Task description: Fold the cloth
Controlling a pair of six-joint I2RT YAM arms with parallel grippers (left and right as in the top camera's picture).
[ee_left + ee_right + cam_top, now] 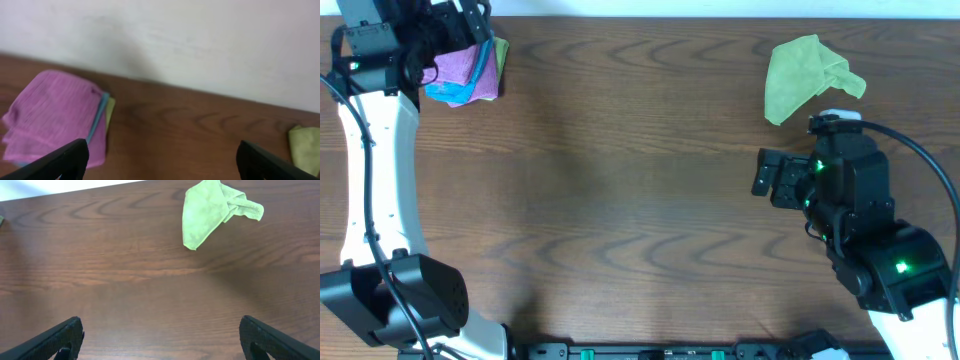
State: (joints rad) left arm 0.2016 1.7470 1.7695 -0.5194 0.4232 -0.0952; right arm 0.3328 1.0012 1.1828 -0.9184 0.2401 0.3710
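Lying folded atop a blue folded cloth [98,116] at the far left corner of the dark wooden table [125,270], the purple microfibre cloth [55,117] sits just before the left gripper [162,160], its fingers spread wide, like the right gripper's [160,335] near a crumpled lime-green cloth [205,212].
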